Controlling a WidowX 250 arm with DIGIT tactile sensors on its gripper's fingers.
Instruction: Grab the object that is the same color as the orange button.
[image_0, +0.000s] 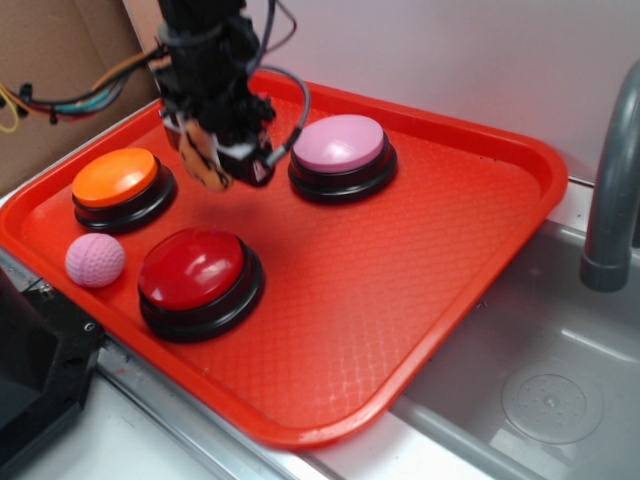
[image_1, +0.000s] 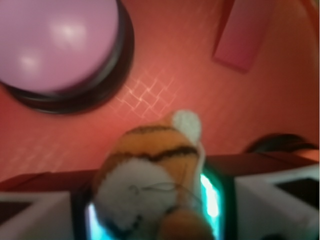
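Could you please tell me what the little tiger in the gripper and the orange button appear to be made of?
The plush tiger looks like soft, fuzzy fabric: matte orange pile with black stripes and visible stitching. The orange button seems to be hard plastic: a glossy dome catching highlights on a black base. The gripper holds the tiger.

Black boxy robot arm (image_0: 210, 70), grey looped cable, coloured wire bundle beside it, white-edged black gripper (image_1: 150, 210) fingers with teal glints

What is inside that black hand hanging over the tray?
A small plush tiger, orange with black stripes, sits pinched in the hand above the red tray. Part of its body hangs below the fingers, so its stripes can be seen there.
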